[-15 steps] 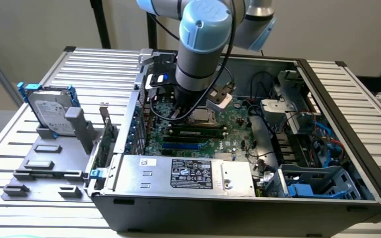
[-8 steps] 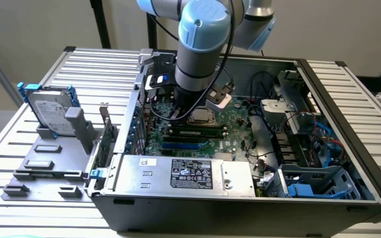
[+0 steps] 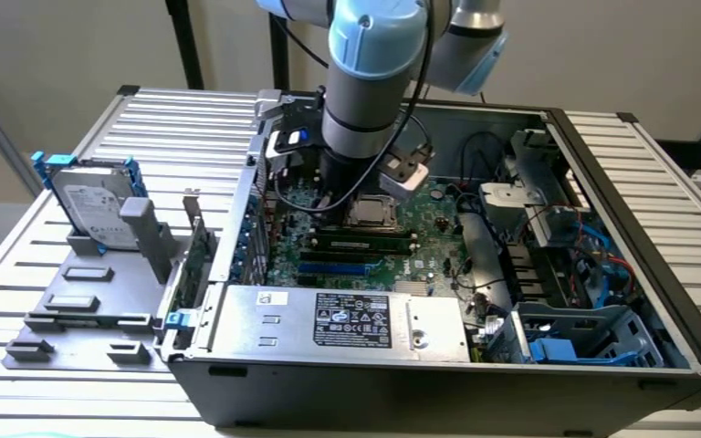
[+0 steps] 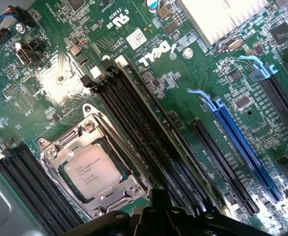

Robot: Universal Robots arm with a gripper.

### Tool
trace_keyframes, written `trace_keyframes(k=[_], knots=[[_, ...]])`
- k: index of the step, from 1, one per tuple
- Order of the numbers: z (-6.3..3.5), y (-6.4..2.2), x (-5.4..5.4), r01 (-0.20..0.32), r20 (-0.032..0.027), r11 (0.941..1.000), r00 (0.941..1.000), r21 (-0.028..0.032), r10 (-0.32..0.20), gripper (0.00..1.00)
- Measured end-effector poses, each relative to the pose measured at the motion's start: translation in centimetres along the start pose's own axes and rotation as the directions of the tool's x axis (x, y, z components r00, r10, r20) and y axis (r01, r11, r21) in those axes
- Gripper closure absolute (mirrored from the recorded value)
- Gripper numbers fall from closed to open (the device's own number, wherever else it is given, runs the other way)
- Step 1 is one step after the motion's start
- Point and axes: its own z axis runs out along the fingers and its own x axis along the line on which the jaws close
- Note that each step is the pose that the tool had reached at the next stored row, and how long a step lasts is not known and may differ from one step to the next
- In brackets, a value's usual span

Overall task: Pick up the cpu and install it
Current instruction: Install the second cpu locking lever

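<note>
A: Where's the gripper (image 3: 353,187)?

B: Down inside the open computer case (image 3: 594,164), low over the motherboard (image 3: 430,228). In the wrist view its black underside (image 4: 163,219) sits at the edge of the picture. Its fingers are shut, and nothing shows in its hold.

A: Biggest thing near it?

B: The case itself, lying on its side on the slatted metal table (image 3: 193,119). Nearer the exterior camera than the gripper is the silver power supply box (image 3: 339,319) with a black label. Well off to the exterior view's left stands the hard drive (image 3: 92,212) in a grey fixture.

A: And on the board?

B: Long black memory slots (image 4: 134,123) run just beside the gripper, and a blue expansion slot (image 4: 242,147) lies farther out.

A: The cpu?

B: The cpu (image 4: 92,172) lies flat in its socket, seated inside the metal socket frame (image 4: 129,189), just beside the gripper's black body. Its metal top faces up, with printed text on it. It's square, so no long axis; its edges run parallel to the memory slots.
</note>
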Motion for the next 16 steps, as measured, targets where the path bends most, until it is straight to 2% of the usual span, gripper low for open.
trace_keyframes(k=[12, 16], knots=[[-2.98, -0.89, 0.6, -0.001, 0.0261, 0.9998, 0.9997, -0.0191, 0.001, 0.89], [-3.19, -0.93, 0.6, 0.0, 0.0269, 0.9998, 0.9996, -0.0198, 0.001, 0.89]])
